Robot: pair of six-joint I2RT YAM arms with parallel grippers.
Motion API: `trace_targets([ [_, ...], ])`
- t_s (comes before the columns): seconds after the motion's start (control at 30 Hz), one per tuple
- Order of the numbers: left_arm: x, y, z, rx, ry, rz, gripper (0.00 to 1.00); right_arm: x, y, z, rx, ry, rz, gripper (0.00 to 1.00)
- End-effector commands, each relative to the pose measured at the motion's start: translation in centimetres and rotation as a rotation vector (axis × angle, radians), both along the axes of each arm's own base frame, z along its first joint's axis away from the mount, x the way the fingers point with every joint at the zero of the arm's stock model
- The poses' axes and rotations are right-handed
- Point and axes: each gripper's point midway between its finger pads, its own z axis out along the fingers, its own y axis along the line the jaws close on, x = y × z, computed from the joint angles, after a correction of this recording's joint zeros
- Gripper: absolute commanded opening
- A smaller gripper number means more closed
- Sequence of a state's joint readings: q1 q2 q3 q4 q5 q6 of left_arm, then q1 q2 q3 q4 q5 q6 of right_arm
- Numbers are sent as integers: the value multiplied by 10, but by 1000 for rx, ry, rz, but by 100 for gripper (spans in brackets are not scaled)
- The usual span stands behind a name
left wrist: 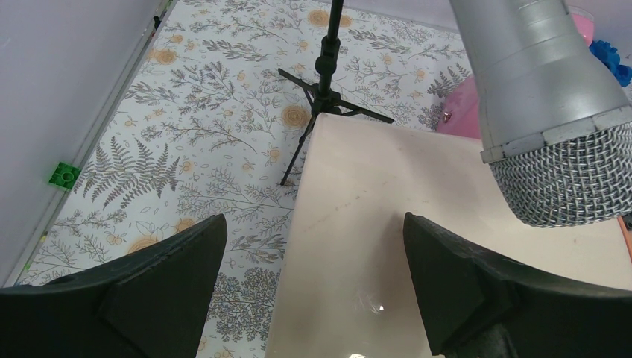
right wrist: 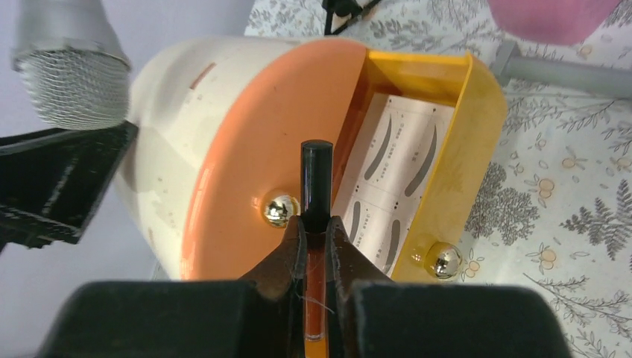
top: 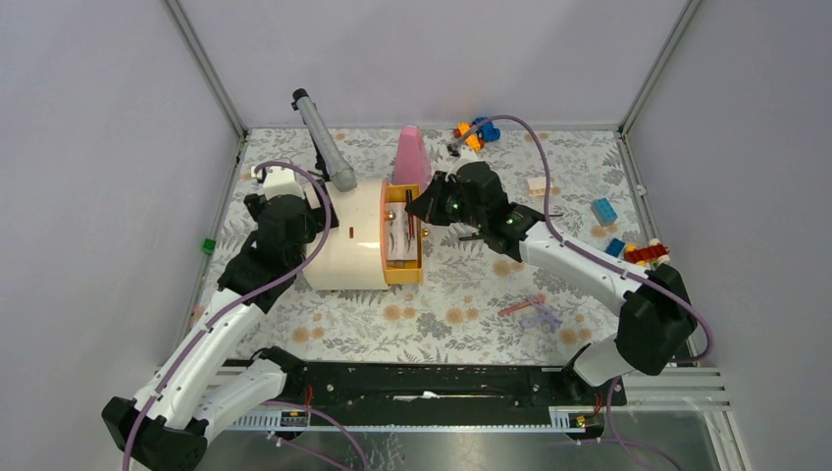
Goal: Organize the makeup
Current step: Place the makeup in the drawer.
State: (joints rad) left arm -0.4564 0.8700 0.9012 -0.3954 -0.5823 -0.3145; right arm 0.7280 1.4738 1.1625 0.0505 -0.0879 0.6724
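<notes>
My right gripper (right wrist: pixel 316 222) is shut on a thin makeup pencil (right wrist: pixel 316 175) with a black cap and an orange-brown body. Its capped end points over the open yellow drawer (right wrist: pixel 477 127) of a cream organizer box (top: pixel 348 240) with an orange front. A white eyebrow stencil card (right wrist: pixel 395 171) lies in the drawer. From above, the right gripper (top: pixel 420 208) hangs at the drawer's far end. A thin pink stick (top: pixel 517 308) and a small pale piece (top: pixel 541 318) lie on the cloth, front right. My left gripper (left wrist: pixel 313 224) is open, its fingers straddling the box's left top edge (left wrist: pixel 358 209).
A silver microphone (top: pixel 324 142) on a black tripod (left wrist: pixel 324 89) leans over the box. A tall pink cone bottle (top: pixel 412 157) stands behind the drawer. Toy bricks (top: pixel 603 210) lie at the back and right. A green brick (left wrist: pixel 64 174) sits by the left wall.
</notes>
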Motion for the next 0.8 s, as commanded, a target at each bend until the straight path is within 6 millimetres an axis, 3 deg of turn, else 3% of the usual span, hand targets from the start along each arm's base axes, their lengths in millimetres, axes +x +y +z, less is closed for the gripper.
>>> trace_targets([
  [0.0,-1,1,15,-15,-31,-4,99,5,19,8,37,-10,1,0],
  [0.13,-1,2,15,-14,-31,-2,99,5,32,-6,7,24,20,9],
  [0.2,-1,2,14,-14,-30,-1,99,5,34,-10,-8,27,14,26],
  [0.3,-1,3,14,-13,-29,3,99,8,25,-9,-25,15,-28,40],
  [0.43,-1,2,14,-14,-30,0,99,13,0,-8,-105,-5,-121,50],
  [0.53,-1,2,14,-15,-30,-3,99,12,-24,-6,-176,-26,-188,51],
  [0.67,-1,2,15,-17,-31,-3,99,8,-77,-16,-278,-28,-351,50],
  [0.77,-1,1,14,-18,-30,-6,99,-1,-118,-36,-343,14,-450,50],
])
